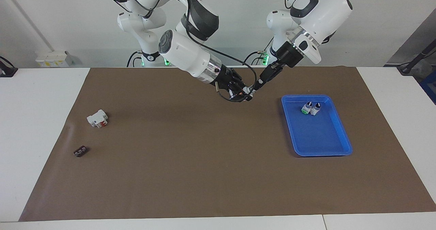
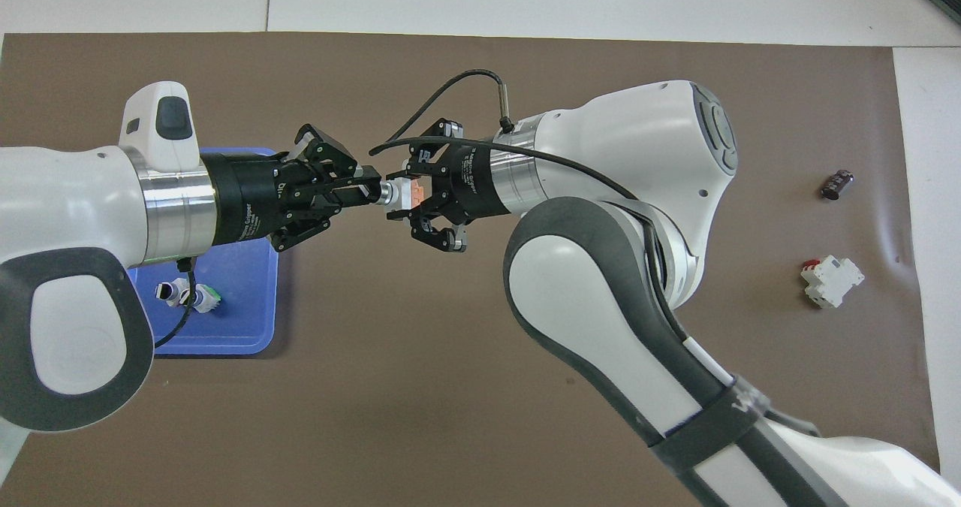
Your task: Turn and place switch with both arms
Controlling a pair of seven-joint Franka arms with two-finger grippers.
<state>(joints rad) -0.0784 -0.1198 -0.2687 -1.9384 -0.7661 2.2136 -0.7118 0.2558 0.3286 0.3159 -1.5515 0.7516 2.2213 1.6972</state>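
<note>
The switch (image 2: 400, 191), white with an orange block showing, is held in the air between both grippers, over the brown mat (image 1: 190, 162) beside the blue tray (image 1: 322, 139). My right gripper (image 2: 409, 194) is shut on the switch's body; it also shows in the facing view (image 1: 246, 94). My left gripper (image 2: 373, 190) comes from the tray's end and is part open around the switch's knob end; it shows in the facing view (image 1: 256, 85) too. The switch (image 1: 250, 92) is mostly hidden there by the fingers.
Two more switches (image 1: 310, 108) lie together in the blue tray (image 2: 240, 327), near its end closer to the robots. A white breaker block with a red part (image 1: 97, 118) and a small dark flat piece (image 1: 80, 151) lie toward the right arm's end.
</note>
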